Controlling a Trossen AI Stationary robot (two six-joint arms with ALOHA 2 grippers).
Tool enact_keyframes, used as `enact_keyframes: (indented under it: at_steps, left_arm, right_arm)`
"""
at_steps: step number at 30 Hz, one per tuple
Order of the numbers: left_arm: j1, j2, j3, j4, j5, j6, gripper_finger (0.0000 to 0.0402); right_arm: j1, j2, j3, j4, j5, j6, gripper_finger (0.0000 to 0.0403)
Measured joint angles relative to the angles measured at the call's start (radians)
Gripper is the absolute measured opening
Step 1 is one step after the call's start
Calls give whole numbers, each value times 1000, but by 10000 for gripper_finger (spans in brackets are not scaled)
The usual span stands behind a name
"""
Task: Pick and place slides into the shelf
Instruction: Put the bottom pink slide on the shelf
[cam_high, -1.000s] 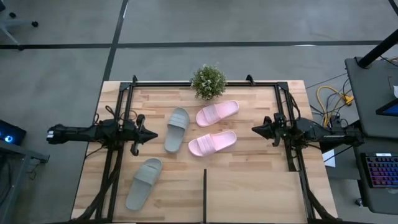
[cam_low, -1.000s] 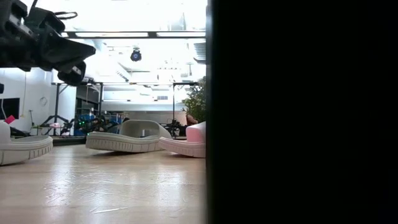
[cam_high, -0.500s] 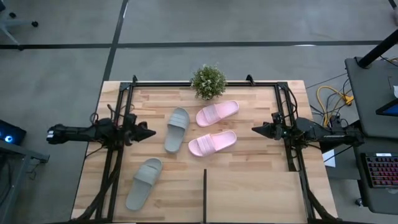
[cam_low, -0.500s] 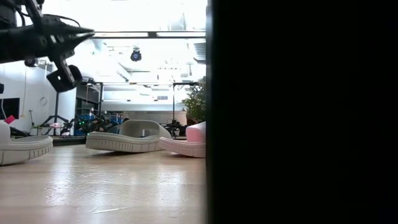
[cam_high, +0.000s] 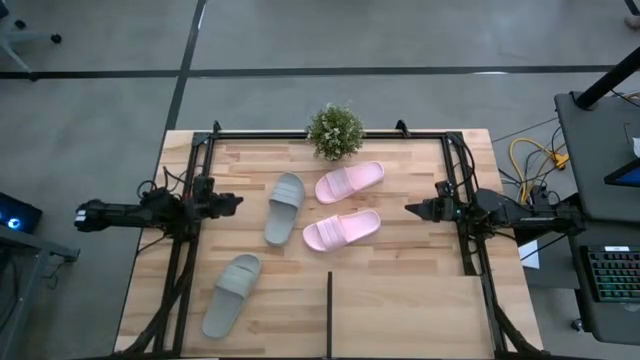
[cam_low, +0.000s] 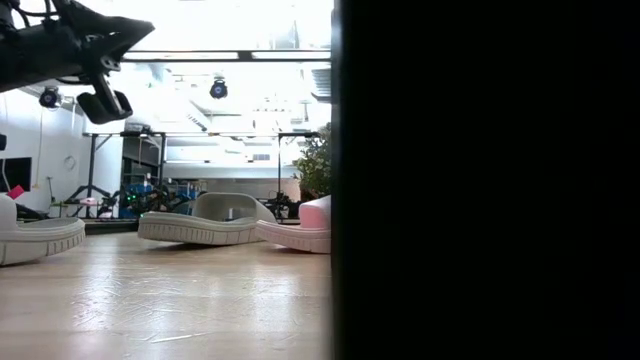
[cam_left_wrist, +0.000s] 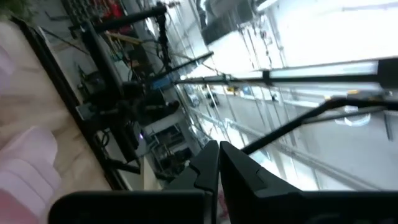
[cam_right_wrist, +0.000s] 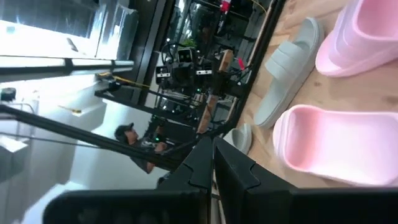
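Four slides lie sole-down on the table. One grey-green slide (cam_high: 285, 207) sits mid-table, the other (cam_high: 231, 294) toward the near left. The pink pair (cam_high: 350, 182) (cam_high: 342, 229) lies right of centre. The shelf (cam_high: 410, 315), a pale panel with a black strip (cam_high: 330, 310) along its left side, lies at the near right. My left gripper (cam_high: 234, 203) hovers shut, left of the mid-table grey-green slide and high above the table (cam_low: 120, 35). My right gripper (cam_high: 410, 209) hovers shut, right of the pink pair; its wrist view shows pink slides (cam_right_wrist: 336, 146) and a grey-green one (cam_right_wrist: 286, 68) ahead.
A small potted plant (cam_high: 335, 130) stands at the far edge, behind the slides. Black frame rails (cam_high: 190, 250) run along the table's left, right and far sides. In the low view the shelf's black strip (cam_low: 480, 180) blocks the right half. A person (cam_right_wrist: 140, 149) shows in the room beyond.
My left gripper has risen, drawn back a little toward the table's left edge and turned about its wrist. My right gripper has also turned about its wrist while staying in place. The slides have not moved.
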Motion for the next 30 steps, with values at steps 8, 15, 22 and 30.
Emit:
enact_keyframes:
  at_steps: [8, 15, 22, 30]
  left_arm:
    - [0, 36, 0, -7, -54, 1, 0]
    - [0, 104, 0, -8, -67, -83, 0]
    - [0, 182, 0, -6, -58, -160, 0]
    - [0, 274, 24, -7, -48, -227, 0]
  right_arm:
    - [0, 2, 0, 36, 0, 71, 9]
    - [0, 3, 0, 58, -1, 81, 9]
    - [0, 48, 0, 87, -2, 99, 9]
    - [0, 195, 35, 147, -67, 109, 9]
